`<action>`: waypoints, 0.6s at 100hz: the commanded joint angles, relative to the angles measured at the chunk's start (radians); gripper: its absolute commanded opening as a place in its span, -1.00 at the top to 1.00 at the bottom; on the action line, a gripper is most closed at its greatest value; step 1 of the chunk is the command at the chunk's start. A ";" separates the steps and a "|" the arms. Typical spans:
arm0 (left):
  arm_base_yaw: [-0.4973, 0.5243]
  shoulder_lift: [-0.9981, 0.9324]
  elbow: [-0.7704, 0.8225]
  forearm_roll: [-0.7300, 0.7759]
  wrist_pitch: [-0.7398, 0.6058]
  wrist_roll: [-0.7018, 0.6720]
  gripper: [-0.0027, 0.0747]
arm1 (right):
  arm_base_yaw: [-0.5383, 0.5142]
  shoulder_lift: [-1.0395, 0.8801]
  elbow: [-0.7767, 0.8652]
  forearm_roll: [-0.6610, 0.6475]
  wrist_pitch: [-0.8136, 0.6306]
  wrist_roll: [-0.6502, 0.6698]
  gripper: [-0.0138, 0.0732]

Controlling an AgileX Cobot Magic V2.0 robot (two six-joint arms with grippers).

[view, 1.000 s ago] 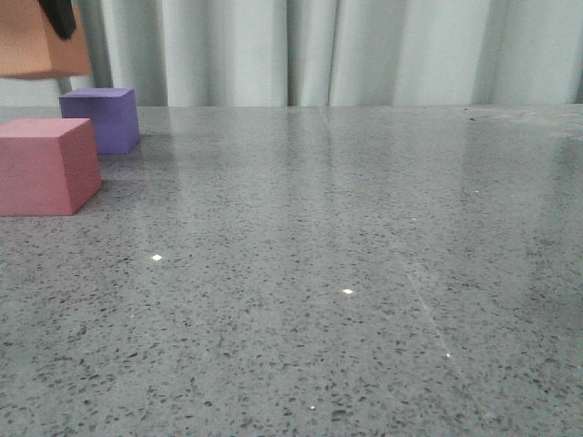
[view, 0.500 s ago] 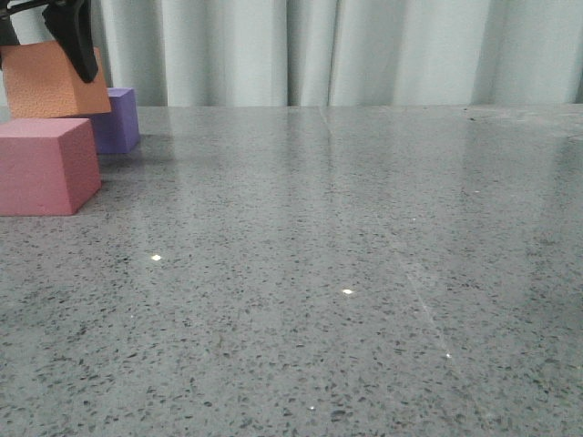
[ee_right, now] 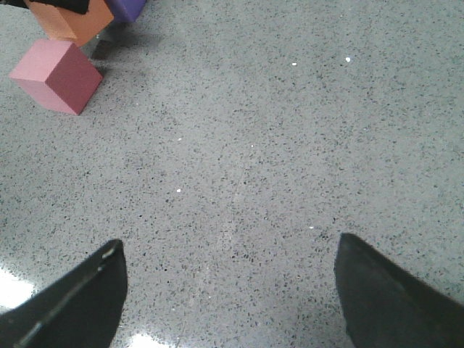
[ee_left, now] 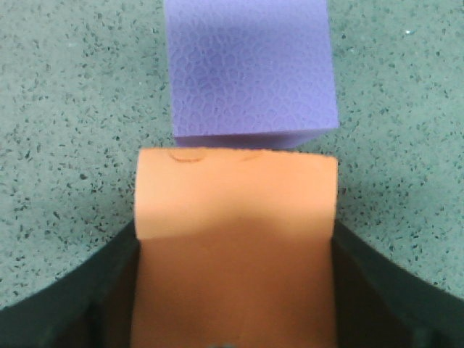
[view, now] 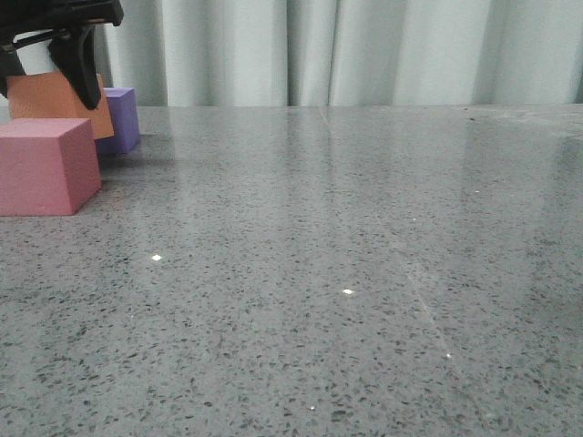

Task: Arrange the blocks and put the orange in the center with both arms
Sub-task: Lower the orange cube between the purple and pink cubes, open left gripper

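Orange cube (view: pixel 56 103), clamped in the left hand (view: pixel 50 64) between the pink cube (view: pixel 46 166) and purple cube (view: pixel 121 118), should lower squarely into that gap before release, while the right hand (ee_right: pixel 228 290) hangs spread apart over bare tabletop (view: pixel 364 273).

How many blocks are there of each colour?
Pinkish-red matte foam cube: 1
Purple matte foam cube: 1
Orange matte foam cube, held between the left gripper jaws: 1
Total: 3 blocks
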 commanded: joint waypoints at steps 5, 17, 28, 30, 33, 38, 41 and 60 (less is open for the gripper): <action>-0.006 -0.034 -0.021 0.002 -0.071 -0.011 0.42 | -0.001 -0.006 -0.024 -0.017 -0.065 -0.011 -0.67; -0.006 -0.021 -0.011 0.000 -0.084 -0.011 0.42 | -0.001 -0.006 -0.024 -0.017 -0.065 -0.011 -0.67; -0.006 -0.005 -0.008 0.000 -0.086 -0.011 0.42 | -0.001 -0.006 -0.024 -0.017 -0.065 -0.011 -0.67; -0.006 -0.001 -0.008 0.000 -0.086 -0.011 0.42 | -0.001 -0.006 -0.024 -0.017 -0.065 -0.011 -0.67; -0.006 0.004 -0.008 0.000 -0.086 -0.011 0.42 | -0.001 -0.006 -0.024 -0.017 -0.065 -0.011 -0.67; -0.006 0.009 -0.008 0.000 -0.086 -0.011 0.42 | -0.001 -0.006 -0.024 -0.017 -0.065 -0.011 -0.67; -0.006 0.011 -0.008 0.000 -0.086 -0.011 0.42 | -0.001 -0.006 -0.024 -0.017 -0.065 -0.011 -0.67; -0.006 0.013 -0.008 0.000 -0.088 -0.011 0.26 | -0.001 -0.006 -0.024 -0.016 -0.064 -0.011 -0.67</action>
